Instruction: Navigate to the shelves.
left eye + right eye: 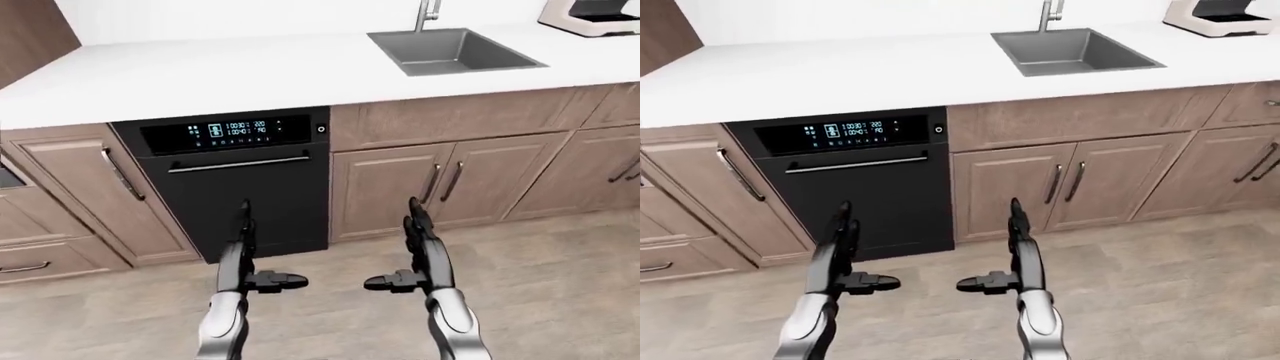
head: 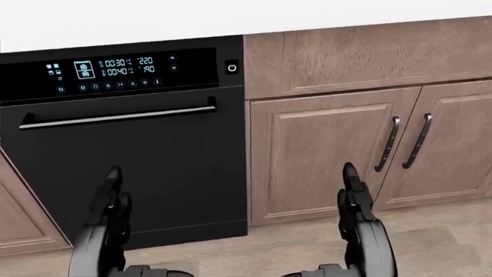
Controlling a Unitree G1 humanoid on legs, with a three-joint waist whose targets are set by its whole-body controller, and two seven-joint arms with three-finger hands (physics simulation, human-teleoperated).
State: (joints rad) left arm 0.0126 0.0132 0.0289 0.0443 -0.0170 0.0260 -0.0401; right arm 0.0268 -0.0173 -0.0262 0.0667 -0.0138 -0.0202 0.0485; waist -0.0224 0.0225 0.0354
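Observation:
No shelves show in any view. I face a kitchen counter run. My left hand (image 1: 245, 251) and right hand (image 1: 418, 247) are held out low over the floor, fingers straight and thumbs pointing inward, with nothing in either. In the head view the left hand (image 2: 110, 202) and right hand (image 2: 353, 199) rise from the bottom edge, the left before a black oven and the right before a wooden cabinet.
A white countertop (image 1: 220, 71) holds a steel sink (image 1: 450, 49) with a faucet and a white appliance (image 1: 595, 15) at top right. Wooden cabinet doors (image 1: 390, 187) flank the oven (image 1: 240, 187). Drawers (image 1: 40, 247) sit at left. Light wood floor (image 1: 560, 285) spreads below.

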